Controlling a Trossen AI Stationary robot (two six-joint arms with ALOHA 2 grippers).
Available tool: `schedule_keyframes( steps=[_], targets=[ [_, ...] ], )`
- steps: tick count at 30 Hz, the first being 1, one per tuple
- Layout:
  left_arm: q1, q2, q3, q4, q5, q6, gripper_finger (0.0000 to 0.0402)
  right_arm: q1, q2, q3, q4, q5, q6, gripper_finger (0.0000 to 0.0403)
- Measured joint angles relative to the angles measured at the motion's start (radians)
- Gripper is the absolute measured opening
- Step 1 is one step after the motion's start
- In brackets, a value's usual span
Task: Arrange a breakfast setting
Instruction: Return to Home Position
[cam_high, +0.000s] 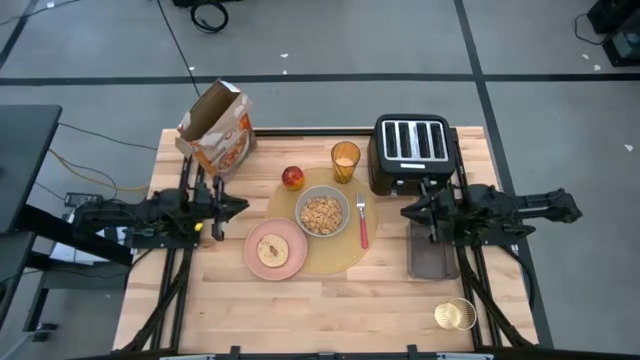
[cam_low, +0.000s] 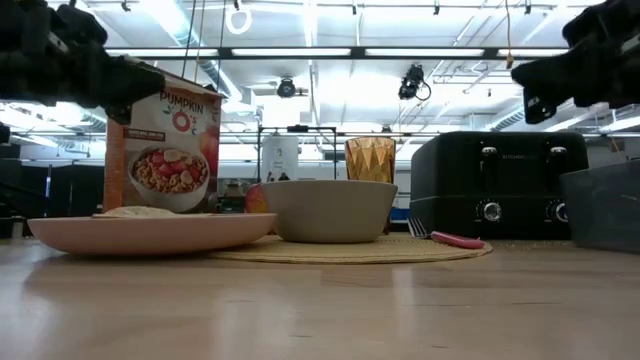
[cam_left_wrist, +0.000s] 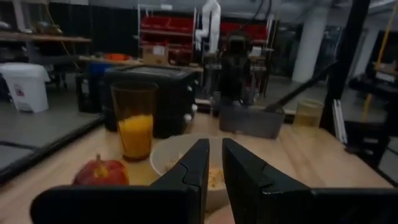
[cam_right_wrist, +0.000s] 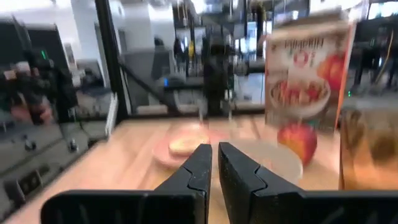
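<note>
The round tan placemat (cam_high: 330, 238) lies mid-table. On it stand the grey bowl (cam_high: 322, 214) with cereal, the amber glass (cam_high: 345, 160) with orange juice, and the red-handled fork (cam_high: 362, 226). The red-yellow apple (cam_high: 293, 178) rests at the mat's far left edge. The pink plate (cam_high: 274, 249) with a bagel overlaps the mat's near left edge. My left gripper (cam_high: 243, 207) hovers left of the mat, slightly open and empty. My right gripper (cam_high: 405, 212) hovers right of the mat, shut and empty. Only the right shows shut in its wrist view (cam_left_wrist: 215, 163) (cam_right_wrist: 214, 163).
A black four-slot toaster (cam_high: 412, 152) stands at the far right. An open cereal box (cam_high: 216, 128) stands at the far left. A grey tray (cam_high: 432, 250) lies under my right arm. A small gold wire basket (cam_high: 455, 314) sits near the front right corner.
</note>
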Motion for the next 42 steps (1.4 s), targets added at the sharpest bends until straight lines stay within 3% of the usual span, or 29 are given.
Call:
schedule_keyframes(
  steps=[7,15,42],
  targets=[
    [0.001,0.008,0.003,-0.013,-0.028,0.044,0.0053,0.0,0.019,0.0,-0.018,-0.008,-0.145,0.0037],
    [0.001,0.017,0.001,-0.001,-0.039,0.046,0.0053,0.0,0.024,0.0,-0.019,-0.006,-0.049,0.0036],
    [0.001,0.018,-0.002,0.032,-0.039,0.046,0.0053,0.0,0.024,0.0,-0.014,-0.005,-0.053,0.0036]
  ],
)
